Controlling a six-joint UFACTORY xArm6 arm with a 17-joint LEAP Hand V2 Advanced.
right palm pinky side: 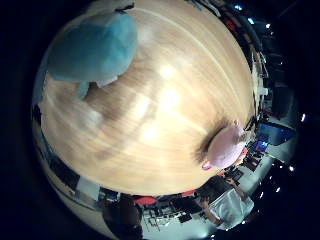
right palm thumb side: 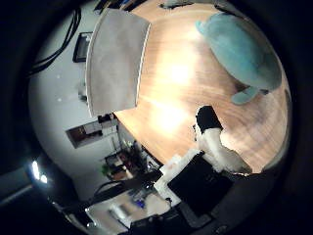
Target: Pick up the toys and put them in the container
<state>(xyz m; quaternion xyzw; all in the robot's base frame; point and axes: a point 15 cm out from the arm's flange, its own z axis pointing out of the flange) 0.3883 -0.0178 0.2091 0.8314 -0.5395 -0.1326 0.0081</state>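
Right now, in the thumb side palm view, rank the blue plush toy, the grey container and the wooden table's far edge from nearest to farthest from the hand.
1. Blue plush toy: on the wooden table, closest to the hand and its fingertip.
2. Grey container: at the table's side, further off.
3. Table's far edge, beyond both, though only roughly comparable with the container.
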